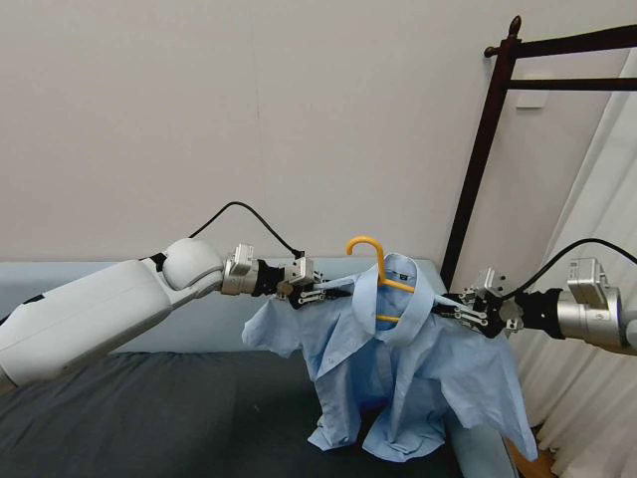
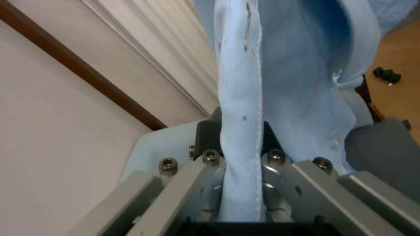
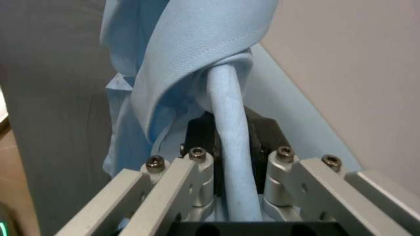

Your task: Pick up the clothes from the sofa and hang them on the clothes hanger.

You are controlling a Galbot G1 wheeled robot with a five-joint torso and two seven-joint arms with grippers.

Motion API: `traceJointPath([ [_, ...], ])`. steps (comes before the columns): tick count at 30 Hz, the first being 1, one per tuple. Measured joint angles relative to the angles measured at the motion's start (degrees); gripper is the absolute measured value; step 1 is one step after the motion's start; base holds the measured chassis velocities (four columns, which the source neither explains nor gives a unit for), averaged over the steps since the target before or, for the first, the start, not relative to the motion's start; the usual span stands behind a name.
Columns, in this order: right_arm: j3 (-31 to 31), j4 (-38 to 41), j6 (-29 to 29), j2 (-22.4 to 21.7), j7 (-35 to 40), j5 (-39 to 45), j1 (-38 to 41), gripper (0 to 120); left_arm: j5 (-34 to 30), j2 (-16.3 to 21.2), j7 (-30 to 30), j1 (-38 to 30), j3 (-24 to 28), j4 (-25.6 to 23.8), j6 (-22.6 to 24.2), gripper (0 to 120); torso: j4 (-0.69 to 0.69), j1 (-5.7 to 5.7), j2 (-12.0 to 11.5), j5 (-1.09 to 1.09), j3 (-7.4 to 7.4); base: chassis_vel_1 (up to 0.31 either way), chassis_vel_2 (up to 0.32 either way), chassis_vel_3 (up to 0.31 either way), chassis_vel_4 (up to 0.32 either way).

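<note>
Plain beige wall, dark grey sofa below, dark wooden clothes rack at right. Light blue button-up shirt on a yellow hanger hangs above the sofa. Left gripper and right gripper each clench a shoulder fold.

Hanger partly under shirt, rack cropped right

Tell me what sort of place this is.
Probably a home living room, or a mock-up of one: a sofa, a dark wooden clothes rack and a pale curtain. The left gripper and right gripper hold a blue shirt on a yellow hanger above the sofa.
</note>
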Motion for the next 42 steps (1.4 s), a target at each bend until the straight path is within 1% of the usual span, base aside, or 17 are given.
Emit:
traceJointPath([
  [2, 0.0, 0.1, 0.1, 0.0, 0.4, -0.1, 0.0, 9, 0.0, 0.0, -0.5, 0.0, 0.0, 0.1, -0.2, 4, 0.00, 0.00, 0.0, 0.00, 0.00, 0.000, 0.000, 0.000, 0.000],
  [5, 0.4, 0.6, -0.3, -0.2, 1.9, 0.2, 0.2, 8, 0.0, -0.1, -1.6, -0.7, 0.1, 0.1, -0.4, 19, -0.01, 0.00, 0.0, 0.00, 0.00, 0.000, 0.000, 0.000, 0.000],
  [8, 0.7, 0.8, -0.9, -0.3, 2.9, 1.1, 0.4, 8, 0.2, 0.0, -3.0, -1.1, 0.1, -0.2, -0.4, 26, -0.01, 0.00, 0.0, 0.00, 0.00, 0.000, 0.000, 0.000, 0.000],
  [10, 1.1, 1.1, -2.4, -0.6, 4.5, 2.7, 0.5, 8, 1.1, 0.5, -4.9, -1.4, 0.1, -0.8, -0.1, 37, -0.02, 0.00, 0.0, 0.00, 0.00, 0.000, 0.000, 0.000, 0.000],
  [11, 1.1, 1.1, -2.4, -0.6, 4.5, 2.7, 0.5, 8, 1.1, 0.5, -4.9, -1.4, 0.1, -0.8, -0.1, 37, -0.02, 0.00, 0.0, 0.00, 0.00, 0.000, 0.000, 0.000, 0.000],
  [15, 1.6, 2.1, -6.3, -0.8, 9.1, 6.0, 0.5, 8, 3.3, 2.8, -6.1, 0.1, -2.4, -2.2, 0.3, 56, -0.01, 0.00, 0.0, -0.01, 0.00, 0.000, 0.000, 0.000, 0.000],
  [16, 1.6, 2.1, -6.3, -0.8, 9.1, 6.0, 0.5, 8, 3.3, 2.8, -6.1, 0.1, -2.4, -2.2, 0.3, 56, -0.01, 0.00, 0.0, -0.01, 0.00, 0.000, 0.000, 0.000, 0.000],
  [21, 2.4, 3.0, -11.6, 2.3, 19.8, 11.2, 1.6, 7, 4.0, 6.9, -11.7, 7.2, -12.8, -6.0, 1.1, 78, 0.00, 0.00, 0.0, 0.01, 0.00, 0.000, 0.000, 0.000, 0.000],
  [22, 2.4, 3.0, -11.6, 2.3, 19.8, 11.2, 1.6, 7, 4.0, 6.9, -11.7, 7.2, -12.8, -6.0, 1.1, 78, 0.00, 0.00, 0.0, 0.01, 0.00, 0.000, 0.000, 0.000, 0.000],
  [25, 3.3, 3.5, -14.6, 4.3, 26.4, 14.6, 3.2, 7, 1.8, 8.6, -18.5, 15.7, -20.3, -11.1, 3.4, 91, 0.02, 0.00, 0.0, -0.01, 0.00, 0.000, 0.000, 0.000, 0.000],
  [26, 3.4, 3.9, -16.0, 4.7, 28.5, 16.0, 4.2, 7, 0.6, 8.6, -22.1, 18.5, -21.8, -13.0, 4.1, 96, 0.03, 0.00, 0.0, -0.02, 0.00, 0.000, 0.000, 0.000, 0.000],
  [27, 3.4, 3.9, -16.0, 4.7, 28.5, 16.0, 4.2, 7, 0.6, 8.6, -22.1, 18.5, -21.8, -13.0, 4.1, 96, 0.03, 0.00, 0.0, -0.02, 0.00, 0.000, 0.000, 0.000, 0.000],
  [29, 3.4, 4.7, -18.9, 5.4, 32.0, 19.7, 6.9, 7, -1.7, 7.7, -29.5, 23.5, -23.9, -16.0, 5.0, 99, 0.02, 0.00, 0.0, 0.00, 0.00, 0.000, 0.000, 0.000, 0.000],
  [31, 3.2, 5.7, -21.4, 5.9, 35.4, 23.8, 9.8, 7, -3.3, 5.9, -34.0, 26.7, -25.0, -17.6, 5.3, 100, 0.00, 0.00, 0.0, -0.01, 0.00, 0.000, 0.000, 0.000, 0.000],
  [33, 2.9, 6.2, -22.2, 6.1, 37.2, 26.0, 11.2, 7, -4.0, 4.8, -35.7, 27.9, -25.3, -18.1, 5.3, 100, -0.01, 0.00, 0.0, -0.02, 0.00, 0.000, 0.000, 0.000, 0.000],
  [36, 2.2, 8.0, -23.0, 6.1, 40.8, 29.8, 13.9, 7, -7.3, 0.0, -40.9, 30.1, -25.4, -19.6, 4.2, 100, -0.03, 0.00, 0.0, -0.01, 0.00, 0.000, 0.000, 0.000, 0.000],
  [42, 1.5, 8.0, -23.0, 6.4, 43.6, 30.1, 13.8, 7, -10.7, -4.3, -44.8, 27.9, -22.8, -20.3, 3.9, 100, -0.01, 0.00, 0.0, 0.01, 0.00, 0.000, 0.000, 0.000, 0.000],
])
